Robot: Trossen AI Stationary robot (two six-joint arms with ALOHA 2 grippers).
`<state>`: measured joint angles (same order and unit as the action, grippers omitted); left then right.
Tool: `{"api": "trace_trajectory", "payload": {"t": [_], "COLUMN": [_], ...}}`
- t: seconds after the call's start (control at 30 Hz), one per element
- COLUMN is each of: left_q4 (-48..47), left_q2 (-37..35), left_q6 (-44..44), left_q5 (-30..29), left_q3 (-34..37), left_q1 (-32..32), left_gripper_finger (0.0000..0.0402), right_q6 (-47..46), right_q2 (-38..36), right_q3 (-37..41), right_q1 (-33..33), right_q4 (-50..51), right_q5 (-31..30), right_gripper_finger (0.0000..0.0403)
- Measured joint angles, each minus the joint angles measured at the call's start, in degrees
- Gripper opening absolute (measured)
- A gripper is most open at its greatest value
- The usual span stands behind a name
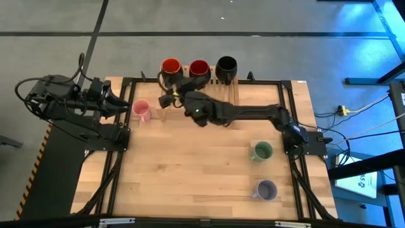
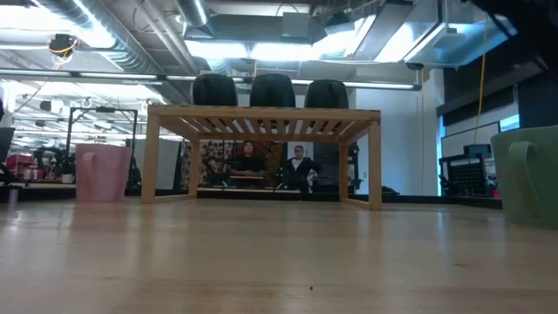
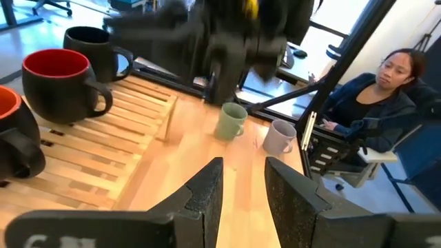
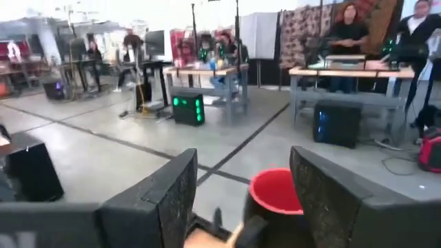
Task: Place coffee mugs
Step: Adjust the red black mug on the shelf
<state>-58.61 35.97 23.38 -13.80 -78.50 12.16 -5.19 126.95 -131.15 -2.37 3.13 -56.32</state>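
Three dark mugs stand on their bases on a slatted wooden rack [image 1: 209, 85] at the table's far edge: one orange inside [image 1: 171, 66], one dark red inside [image 1: 199, 68] and one black [image 1: 226, 65]. A pink mug [image 1: 142, 111] stands on the table at the left. A green mug [image 1: 261, 151] and a lavender mug [image 1: 266, 189] stand at the right. My right gripper [image 4: 241, 200] hangs open above the rack's left part, with the orange-lined mug [image 4: 275, 193] showing beyond its fingers. My left gripper [image 3: 244, 182] waits open at the left, beside the pink mug.
The rack stands on legs with open room beneath it [image 2: 261, 174]. Bare wood lies in the table's middle and near part [image 1: 190, 171]. My right arm [image 1: 253, 115] stretches across the far half. A person sits beyond the table [image 3: 386, 83], and others are farther back in the room.
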Motion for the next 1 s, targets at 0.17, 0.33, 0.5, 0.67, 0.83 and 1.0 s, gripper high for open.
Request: {"api": "trace_trajectory", "payload": {"t": [0.17, 0.33, 0.5, 0.67, 0.83, 1.0], "left_q4": [-1.4, -2.7, -2.6, -2.2, -2.2, -2.2], "left_q2": [0.0, 0.0, 0.0, 0.0, 0.0, 0.0], "left_q6": [0.0, 0.0, 0.0, 0.0, 0.0, 0.0], "left_q5": [0.0, 0.0, 0.0, -0.5, -0.7, -0.7], "left_q3": [0.0, 0.0, 0.0, 0.0, 0.0, 0.0], "left_q1": [0.0, 0.0, 0.0, 0.0, 0.0, 0.0], "left_gripper_finger": [0.0102, 0.0102, 0.0102, 0.0102, 0.0102, 0.0102], "right_q6": [-14.8, -38.0, -42.5, -33.4, -33.8, -33.4], "right_q2": [-5.1, -6.6, -4.0, -2.9, -2.4, -2.5], "right_q3": [0.1, 0.3, 7.6, 18.0, 24.5, 26.0], "right_q1": [-1.3, -3.5, -3.1, -2.2, -2.0, 0.3], "right_q4": [23.6, 52.0, 50.6, 28.9, 18.6, 16.5], "right_q5": [1.9, 1.8, -2.4, -8.7, -19.1, -13.3], "right_gripper_finger": [0.0222, 0.0222, 0.0222, 0.0222, 0.0222, 0.0222]}}
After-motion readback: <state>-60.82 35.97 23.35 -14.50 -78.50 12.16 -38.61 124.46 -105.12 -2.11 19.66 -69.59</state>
